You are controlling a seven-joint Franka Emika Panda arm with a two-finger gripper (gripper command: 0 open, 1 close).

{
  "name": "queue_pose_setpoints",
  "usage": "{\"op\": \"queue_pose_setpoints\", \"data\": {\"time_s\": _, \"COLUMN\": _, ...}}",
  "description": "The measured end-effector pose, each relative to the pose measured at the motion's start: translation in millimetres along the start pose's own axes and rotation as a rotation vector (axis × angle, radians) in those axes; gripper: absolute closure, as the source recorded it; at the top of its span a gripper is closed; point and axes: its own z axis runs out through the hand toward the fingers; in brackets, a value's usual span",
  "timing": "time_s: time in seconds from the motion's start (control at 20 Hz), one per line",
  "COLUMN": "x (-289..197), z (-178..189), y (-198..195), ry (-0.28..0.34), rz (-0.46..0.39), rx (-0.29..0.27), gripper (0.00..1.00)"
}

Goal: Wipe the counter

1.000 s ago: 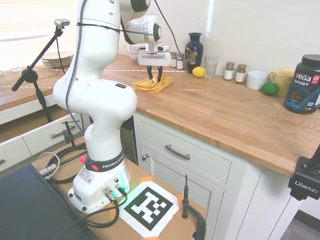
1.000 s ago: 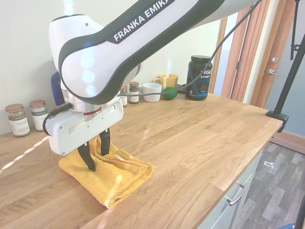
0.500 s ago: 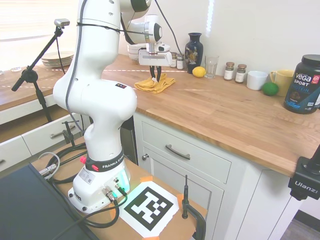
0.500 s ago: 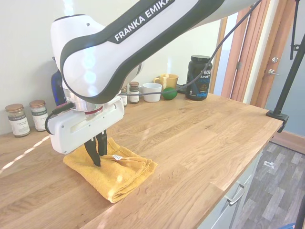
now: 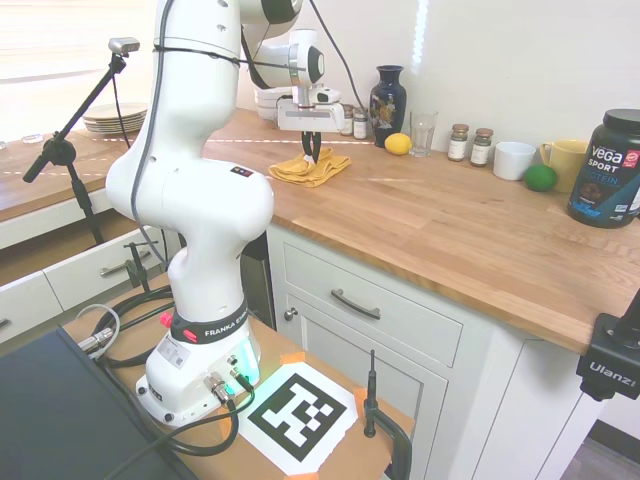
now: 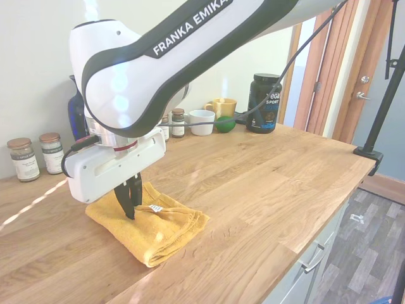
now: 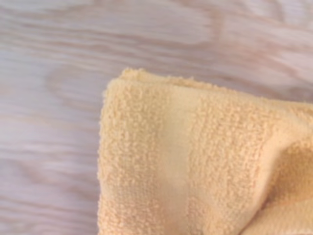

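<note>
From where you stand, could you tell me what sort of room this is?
Most likely a home kitchen: a butcher-block counter over white drawers, spice jars and mugs along the wall, and stacked plates at the far end.

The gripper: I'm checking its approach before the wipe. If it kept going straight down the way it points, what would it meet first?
The yellow towel. The gripper points straight down with its fingers pinched on a fold of it, and under the towel lies the counter.

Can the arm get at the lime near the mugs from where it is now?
Probably yes. The lime sits on open counter, nothing blocking the way, but the end effector is shut on the yellow towel.
</note>
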Motion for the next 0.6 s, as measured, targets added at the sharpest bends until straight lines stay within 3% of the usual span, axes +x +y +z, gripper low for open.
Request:
{"op": "queue_pose_setpoints", "data": {"time_s": 0.25, "x": 29.1, "z": 3.3, "y": 28.2, "ry": 0.007, "rz": 0.021, "rx": 0.005, "gripper": 1.0}}
{"op": "queue_pose_setpoints", "data": {"time_s": 0.6, "x": 82.3, "z": 11.2, "y": 104.4, "ry": -0.002, "rz": 0.046, "rx": 0.013, "gripper": 1.0}}
